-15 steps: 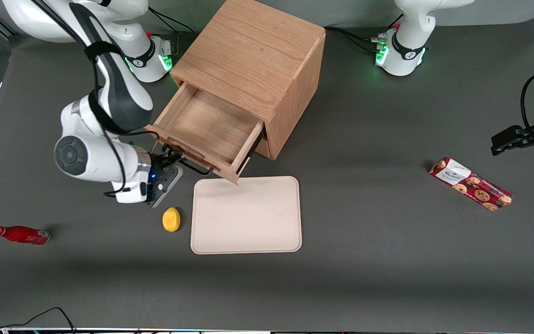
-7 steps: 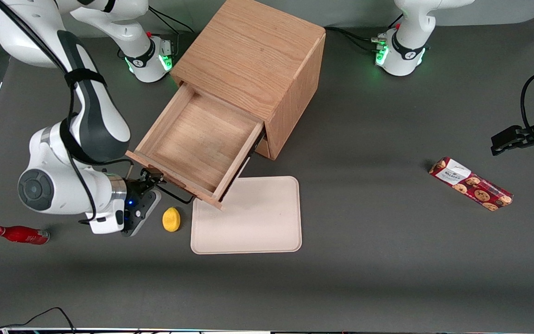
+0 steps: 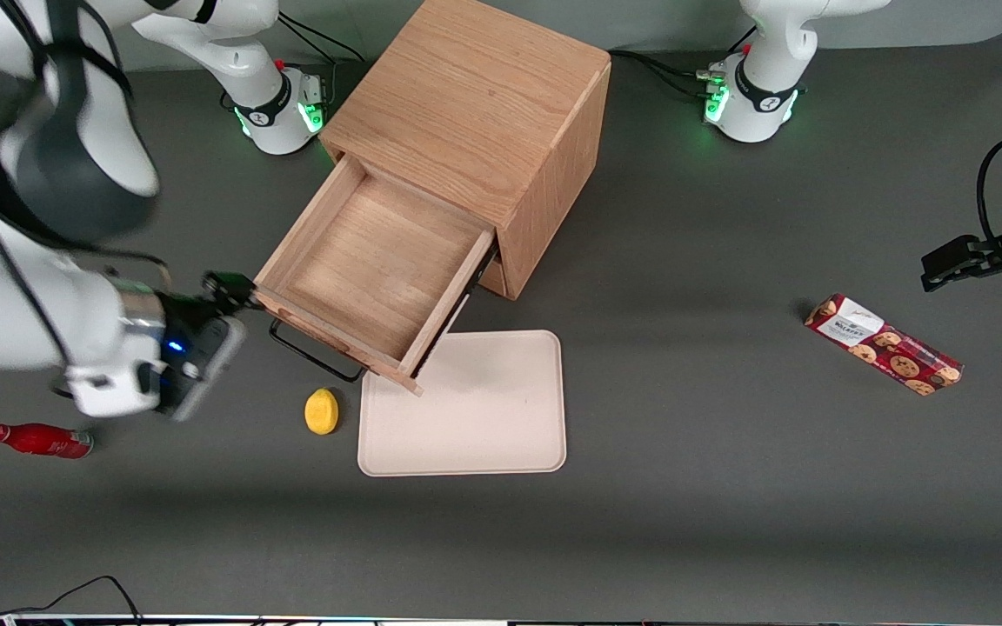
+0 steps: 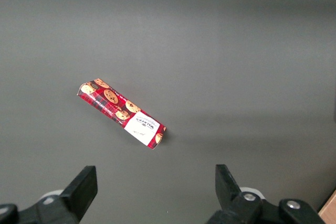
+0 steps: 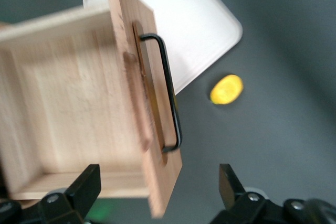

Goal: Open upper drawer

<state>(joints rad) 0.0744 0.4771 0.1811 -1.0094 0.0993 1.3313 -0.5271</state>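
The upper drawer (image 3: 370,261) of the light oak cabinet (image 3: 475,113) stands pulled well out, its tray empty. Its thin black wire handle (image 3: 314,352) is free, with nothing holding it. My right gripper (image 3: 227,289) is open and empty, raised beside the corner of the drawer front toward the working arm's end of the table. In the right wrist view the open gripper (image 5: 157,184) looks down on the drawer front (image 5: 149,129) and its handle (image 5: 169,93), with the fingers (image 5: 86,182) wide apart and off the handle. The lower drawer is hidden under the upper one.
A cream tray (image 3: 466,409) lies on the table in front of the drawer, partly under its front. A yellow lemon (image 3: 321,410) lies beside the tray. A red bottle (image 3: 36,439) lies toward the working arm's end. A cookie box (image 3: 884,345) lies toward the parked arm's end.
The drawer was pulled farther out by its handle. The gripper then moved off the handle and rose away toward the working arm's end.
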